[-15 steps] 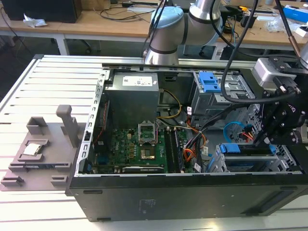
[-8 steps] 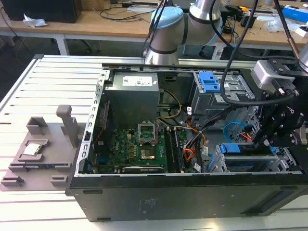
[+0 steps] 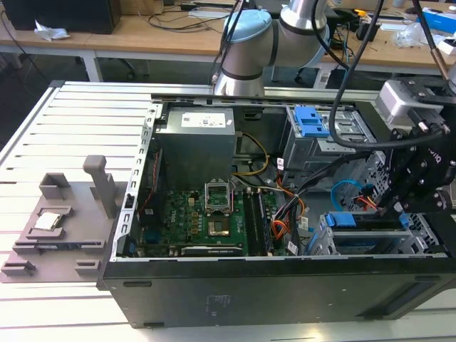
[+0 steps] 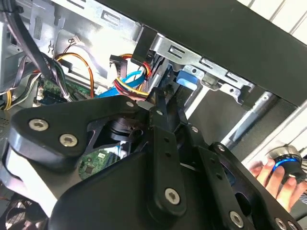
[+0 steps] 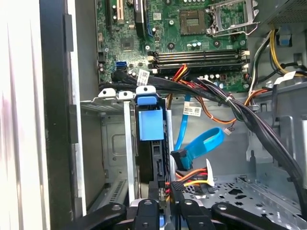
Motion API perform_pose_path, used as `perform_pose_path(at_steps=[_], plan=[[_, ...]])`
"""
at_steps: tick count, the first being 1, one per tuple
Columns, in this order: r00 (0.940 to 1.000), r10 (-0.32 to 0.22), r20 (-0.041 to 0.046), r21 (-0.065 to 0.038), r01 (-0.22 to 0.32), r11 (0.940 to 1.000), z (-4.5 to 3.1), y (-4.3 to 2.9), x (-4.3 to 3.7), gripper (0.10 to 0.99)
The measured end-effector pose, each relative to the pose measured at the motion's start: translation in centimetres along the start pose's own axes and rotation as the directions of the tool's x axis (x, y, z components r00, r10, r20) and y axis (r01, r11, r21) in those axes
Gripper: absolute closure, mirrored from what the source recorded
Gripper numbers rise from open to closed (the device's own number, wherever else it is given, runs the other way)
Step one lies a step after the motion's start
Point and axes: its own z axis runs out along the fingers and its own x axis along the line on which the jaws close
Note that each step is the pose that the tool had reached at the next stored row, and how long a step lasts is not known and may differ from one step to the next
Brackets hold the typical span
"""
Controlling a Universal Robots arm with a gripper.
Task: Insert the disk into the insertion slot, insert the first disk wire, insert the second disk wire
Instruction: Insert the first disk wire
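1. Computer case (image 3: 249, 292): black tower lying on its side, open on top, with the motherboard and cabling exposed. It is rigid and heavy and serves as the fixed frame for the work.
2. The insertion slot (image 5: 115, 139): silver sheet-metal cage at the case's front end. It looks stiff with thin edges, so it is not a place to push.
3. The disk (image 5: 150, 124): seated in the insertion slot, with its blue carrier tab facing out and its dark rear edge toward the wires. Judged dense, rigid and sensitive to shock. The blue carrier ends are the proper hold, not the drive body.
4. Gripper (image 5: 164, 190): low inside the case at the disk's rear edge. Its fingers are drawn almost together and appear to pinch the small black plug of item 6.
5. The second disk wire (image 5: 206, 143): glossy light-blue cable curled in a loop just beside the disk. Its dark plug lies near the disk's rear, and I cannot tell whether it is seated. Judged light, springy and slippery, so it is best held at the plug.
6. The first disk wire (image 5: 194, 178): an orange, red and black bundle ending at the gripper's tips, close to the disk's rear edge. The wires look limp and light. The plug is small and hard and likely to twist in a pinch, so the hold should be square on the plug body, never on the strands.
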Motion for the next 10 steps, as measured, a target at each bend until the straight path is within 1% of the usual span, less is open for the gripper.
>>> perform_pose_path(at_steps=[4,5,6,7,8,9,10], plan=[[1.0,0.0,0.0001,0.0,0.0,1.0,-1.15,0.05,0.01,0.847],[1.0,0.0,0.0002,0.001,0.0,1.0,-1.31,0.07,0.0,0.859],[1.0,0.0,0.0006,0.001,0.0,1.0,-1.32,0.08,-0.01,0.859],[1.0,0.0,0.0007,0.001,0.0,1.0,-1.34,0.09,-0.03,0.929],[1.0,0.0,0.0011,0.001,0.0,1.0,-1.37,0.14,-0.04,0.929],[1.0,0.0,0.0012,0.001,0.0,1.0,-1.41,0.21,-0.04,0.98],[1.0,0.0,0.0012,0.001,0.0,1.0,-1.43,0.4,-0.02,0.98]])
